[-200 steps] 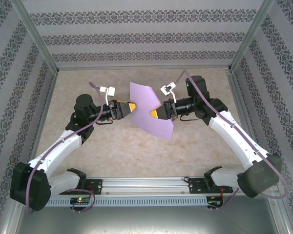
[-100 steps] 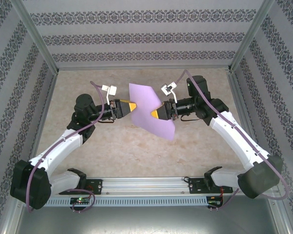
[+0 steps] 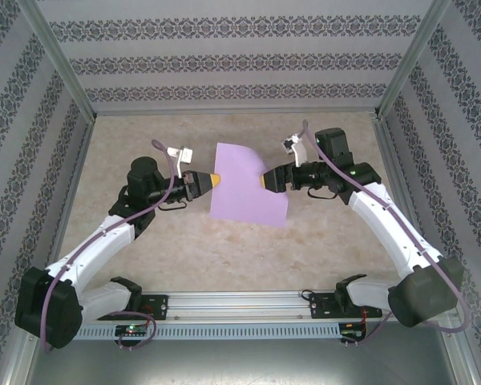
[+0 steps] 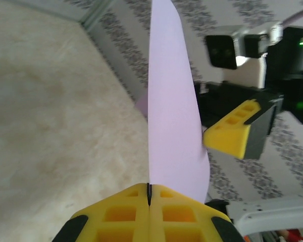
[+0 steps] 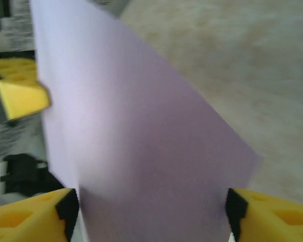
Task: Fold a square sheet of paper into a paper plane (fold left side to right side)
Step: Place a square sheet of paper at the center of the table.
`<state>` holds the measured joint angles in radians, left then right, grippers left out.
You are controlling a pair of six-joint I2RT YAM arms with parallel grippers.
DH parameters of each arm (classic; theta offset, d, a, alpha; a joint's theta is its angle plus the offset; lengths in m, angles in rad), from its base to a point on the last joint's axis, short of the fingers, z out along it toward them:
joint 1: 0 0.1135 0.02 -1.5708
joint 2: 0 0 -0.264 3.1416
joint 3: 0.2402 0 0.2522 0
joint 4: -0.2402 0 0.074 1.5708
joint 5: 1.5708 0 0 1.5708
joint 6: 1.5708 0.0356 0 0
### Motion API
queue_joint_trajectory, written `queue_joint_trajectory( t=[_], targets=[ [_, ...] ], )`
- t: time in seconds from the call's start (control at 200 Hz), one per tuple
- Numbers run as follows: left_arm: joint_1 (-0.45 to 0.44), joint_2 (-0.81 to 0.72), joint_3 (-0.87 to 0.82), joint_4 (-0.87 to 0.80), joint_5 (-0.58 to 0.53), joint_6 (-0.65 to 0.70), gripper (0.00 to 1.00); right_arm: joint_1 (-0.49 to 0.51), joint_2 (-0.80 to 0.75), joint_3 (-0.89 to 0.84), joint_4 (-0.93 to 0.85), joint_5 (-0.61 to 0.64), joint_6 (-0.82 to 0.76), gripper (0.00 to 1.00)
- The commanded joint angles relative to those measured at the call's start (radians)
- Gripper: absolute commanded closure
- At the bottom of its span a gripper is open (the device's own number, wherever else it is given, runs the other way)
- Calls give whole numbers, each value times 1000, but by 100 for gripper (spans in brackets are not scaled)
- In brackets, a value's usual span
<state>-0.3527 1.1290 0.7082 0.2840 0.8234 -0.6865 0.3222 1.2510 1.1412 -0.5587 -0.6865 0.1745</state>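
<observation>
The square sheet of paper (image 3: 248, 183) is lilac, its upper right corner curling away, held above the table between the two arms. My left gripper (image 3: 214, 181) is shut on the middle of its left edge. In the left wrist view the yellow fingertips (image 4: 149, 194) pinch the sheet (image 4: 171, 126), which runs away edge-on. My right gripper (image 3: 266, 180) sits at the sheet's right part, open. In the right wrist view its jaws (image 5: 151, 222) stand wide apart with the sheet (image 5: 141, 141) spread in front of them, not pinched.
The beige tabletop (image 3: 184, 241) lies below, bounded by patterned walls and the metal frame posts (image 3: 64, 80). The rail with the arm bases (image 3: 240, 305) runs along the near edge. The right arm's yellow finger (image 4: 232, 133) shows behind the sheet in the left wrist view.
The left gripper closed on the sheet's left edge. The right gripper opened, released the sheet and drew back slightly. The sheet swung from tilted to flatter, facing the top camera.
</observation>
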Motion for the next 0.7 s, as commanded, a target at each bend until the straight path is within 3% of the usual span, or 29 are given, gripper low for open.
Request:
queue_joint_trajectory(
  t=[0.0, 0.13, 0.21, 0.365, 0.505, 0.57, 0.694],
  targets=[
    [-6, 42, -60, -135, -122, 63, 100, -8, -25, -38, -20, 263, 10, 17],
    [-6, 133, -116, -151, -218, 53, 100, -8, -7, -89, 10, 325, 59, 16],
    [-6, 204, -125, -183, -284, 63, 100, -5, 17, -131, 52, 313, 118, 22],
    [-6, 313, -116, -212, -362, 82, 100, 17, 109, -235, 221, 227, 294, 53],
    [-6, 319, -82, -291, -424, 104, 100, 92, 240, -261, 316, 220, 371, 83],
    [-6, 309, -68, -335, -451, 119, 100, 131, 300, -235, 322, 236, 380, 92],
    [-6, 289, -62, -367, -461, 127, 100, 172, 399, -200, 330, 250, 391, 99]
  ],
)
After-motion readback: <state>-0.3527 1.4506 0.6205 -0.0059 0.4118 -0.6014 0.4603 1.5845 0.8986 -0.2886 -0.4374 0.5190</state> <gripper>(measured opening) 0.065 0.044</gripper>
